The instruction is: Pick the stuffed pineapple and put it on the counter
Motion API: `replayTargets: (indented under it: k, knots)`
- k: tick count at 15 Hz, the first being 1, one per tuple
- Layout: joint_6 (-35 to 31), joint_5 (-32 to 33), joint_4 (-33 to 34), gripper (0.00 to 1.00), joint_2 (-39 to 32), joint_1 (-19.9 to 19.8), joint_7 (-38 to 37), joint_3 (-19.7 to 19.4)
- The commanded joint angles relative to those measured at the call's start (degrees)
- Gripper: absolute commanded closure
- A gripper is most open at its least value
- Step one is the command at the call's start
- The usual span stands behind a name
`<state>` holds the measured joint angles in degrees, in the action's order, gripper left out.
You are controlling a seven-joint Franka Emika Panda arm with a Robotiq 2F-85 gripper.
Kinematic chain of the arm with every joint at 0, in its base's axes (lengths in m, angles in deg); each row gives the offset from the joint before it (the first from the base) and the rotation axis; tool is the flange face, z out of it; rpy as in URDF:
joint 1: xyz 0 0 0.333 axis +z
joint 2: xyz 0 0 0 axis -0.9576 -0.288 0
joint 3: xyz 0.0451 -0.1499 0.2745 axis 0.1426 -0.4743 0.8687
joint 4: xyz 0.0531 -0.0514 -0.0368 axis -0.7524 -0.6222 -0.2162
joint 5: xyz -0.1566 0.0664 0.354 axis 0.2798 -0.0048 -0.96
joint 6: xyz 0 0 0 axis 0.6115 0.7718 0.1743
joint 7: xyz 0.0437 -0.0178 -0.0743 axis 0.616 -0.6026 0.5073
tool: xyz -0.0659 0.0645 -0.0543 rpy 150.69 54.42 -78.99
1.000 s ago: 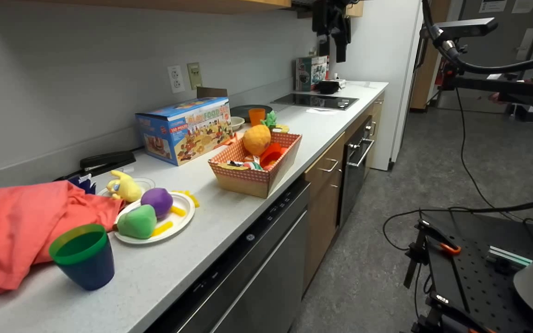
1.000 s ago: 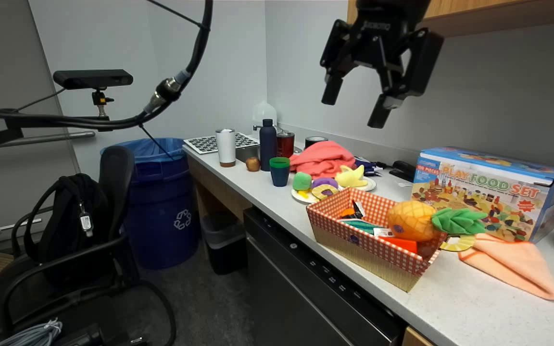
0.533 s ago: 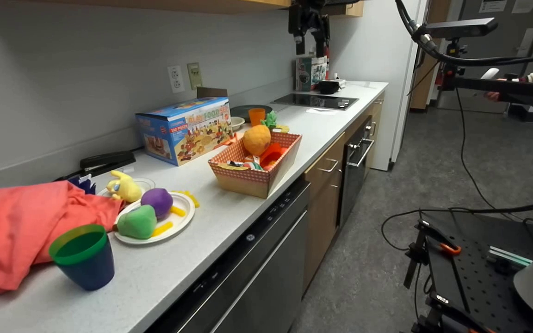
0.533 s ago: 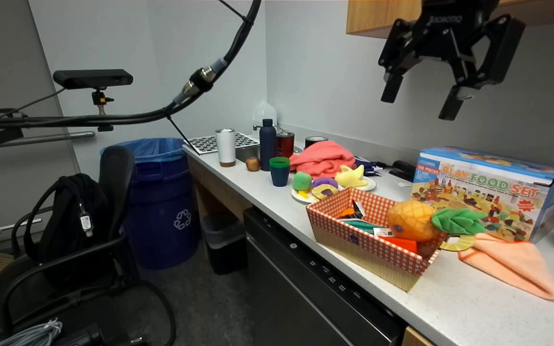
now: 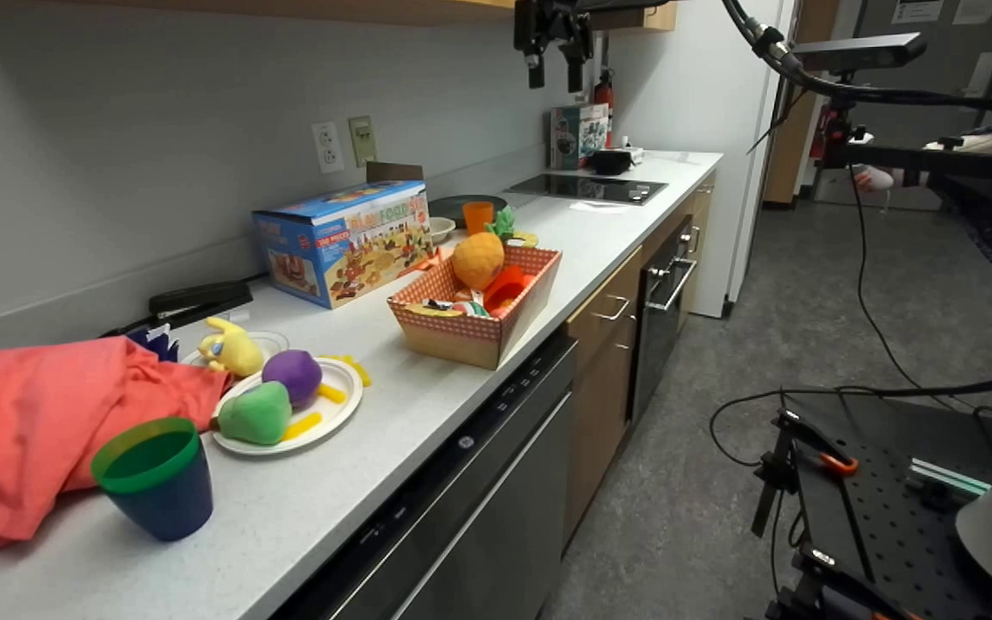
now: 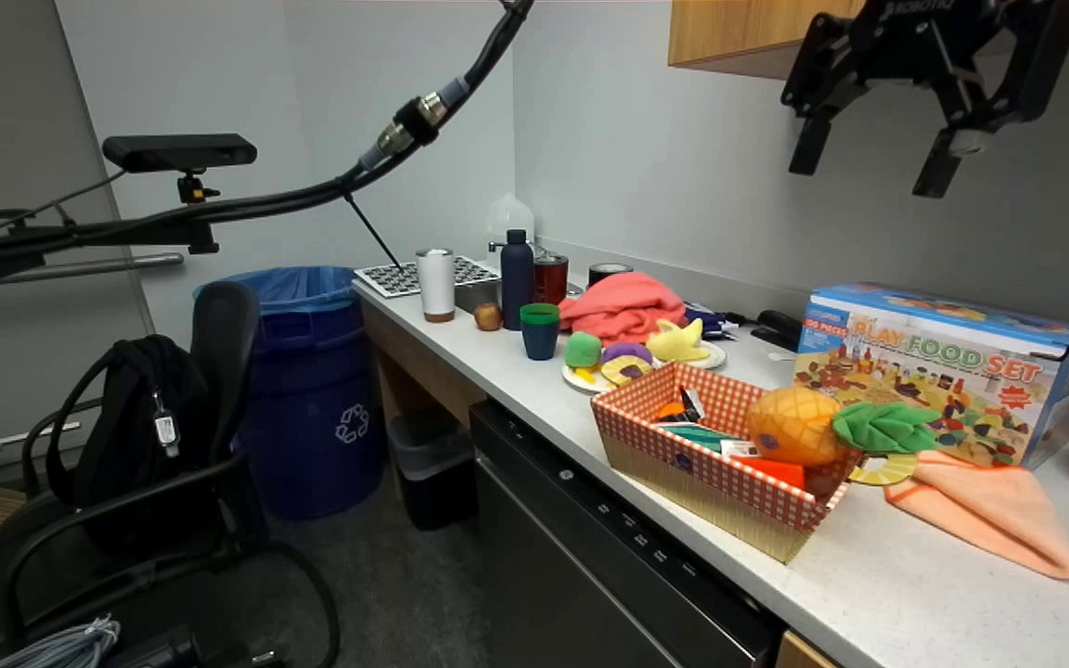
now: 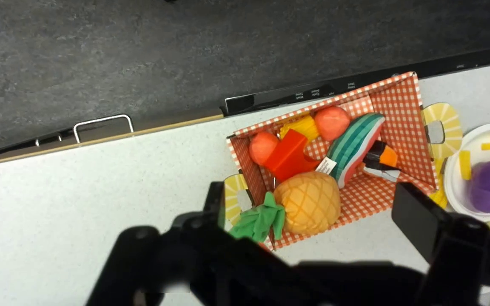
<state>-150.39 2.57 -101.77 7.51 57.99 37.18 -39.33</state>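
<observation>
Wrist view: I look down past my two fingers (image 7: pixel 415 216) into a red-and-white checked basket (image 7: pixel 404 114).
Gripper (image 6: pixel 869 176): spread wide, fingertips well apart; in both exterior views it hangs in the air, well above the counter (image 6: pixel 906 594).
Stuffed pineapple (image 7: pixel 309 204): on its side in the basket, well below me; seen from my wrist, it shows between the two fingers.
Green tuft (image 6: pixel 885 428): sticking out past the basket's rim at one end.
Pineapple's neighbours: an angular red piece (image 7: pixel 287 157) and a striped watermelon slice (image 7: pixel 353 146), both just beside it.
Basket's place: on the counter, near the front edge.
Play Food Set box (image 6: pixel 943 371): farther back on the counter, near the basket.
Orange cloth (image 6: pixel 989 515): on the counter, near the tuft end.
Plate (image 5: pixel 332 416): near the basket's other end, a purple toy (image 5: pixel 292 376) and a green toy (image 5: pixel 257 415) on it.
Cup (image 5: pixel 164 504): blue with a green rim, just beside a red cloth (image 5: pixel 57 413).
</observation>
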Motion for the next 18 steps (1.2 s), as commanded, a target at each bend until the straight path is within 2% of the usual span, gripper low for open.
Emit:
replayTargets:
  k: [1,10,12,13,18]
  knots:
    - [4.7,-2.6,13.5,0.0,-8.8,-2.4,-2.2,0.6]
    - [9.9,-5.9,33.1,0.0,-20.7,-3.9,-4.9,2.2]
    - [10.2,-6.0,34.7,0.0,-21.8,-3.7,-5.2,2.4]
    - [9.3,-3.8,33.9,0.0,-21.3,-4.6,-5.6,5.4]
    - [10.0,-3.6,37.4,0.0,-24.1,-5.8,-6.6,8.4]
